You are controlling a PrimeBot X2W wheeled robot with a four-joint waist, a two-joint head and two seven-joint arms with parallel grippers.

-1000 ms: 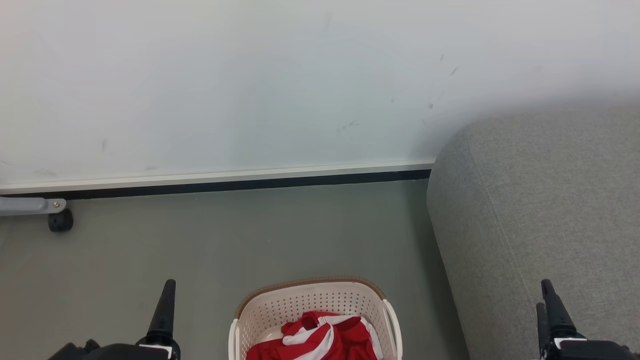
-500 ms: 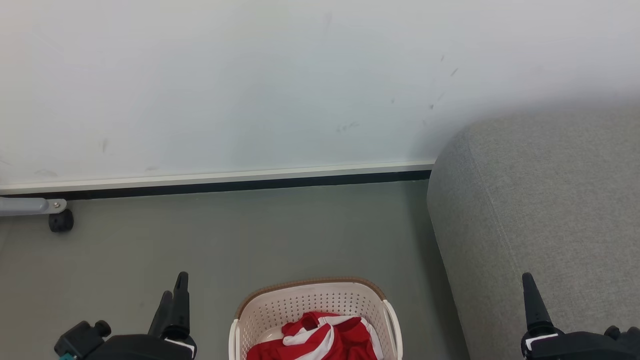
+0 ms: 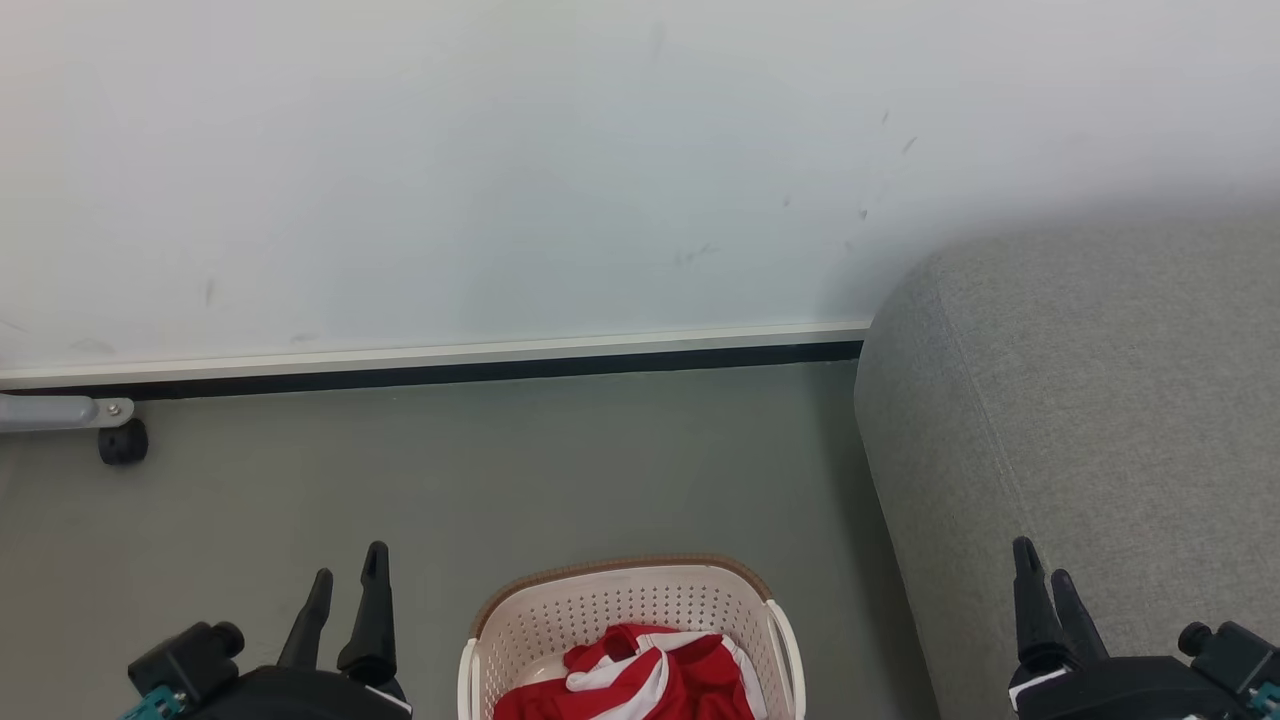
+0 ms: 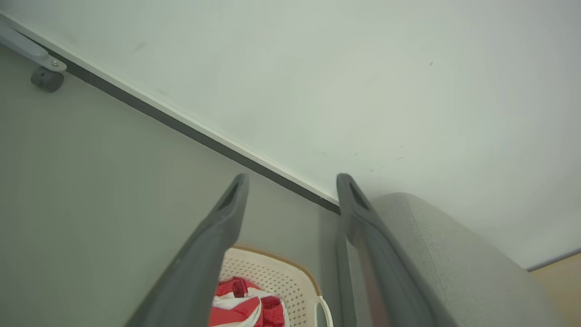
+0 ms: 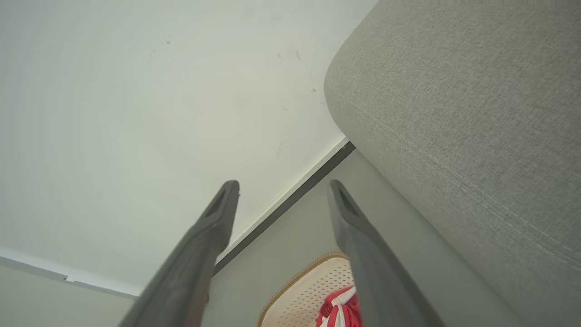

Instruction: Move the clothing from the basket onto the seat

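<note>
One cream-white perforated plastic basket point(image 3: 620, 605) with a brown rim sits at the bottom centre of the head view. Red-and-white fabric clothing point(image 3: 650, 685) is heaped inside; I cannot tell how many garments. One grey upholstered seat point(image 3: 1100, 400) stands at the right, its rounded edge near the basket. Open grey floor point(image 3: 480, 470) lies left and above. The left gripper point(image 3: 350, 562) and the right gripper point(image 3: 1041, 560) both have their fingers spread, holding nothing.

A pale, nearly white wall point(image 3: 500, 170) stands at the far side, dotted with a few small dark scuff marks point(image 3: 695, 252). Along its foot a white strip point(image 3: 450, 352) runs over a black baseboard point(image 3: 450, 372), meeting a smooth grey-green floor point(image 3: 500, 470). At the far left, a black caster wheel point(image 3: 122, 442) sits on the floor under a grey metal bar point(image 3: 50, 410), close to the baseboard.
</note>
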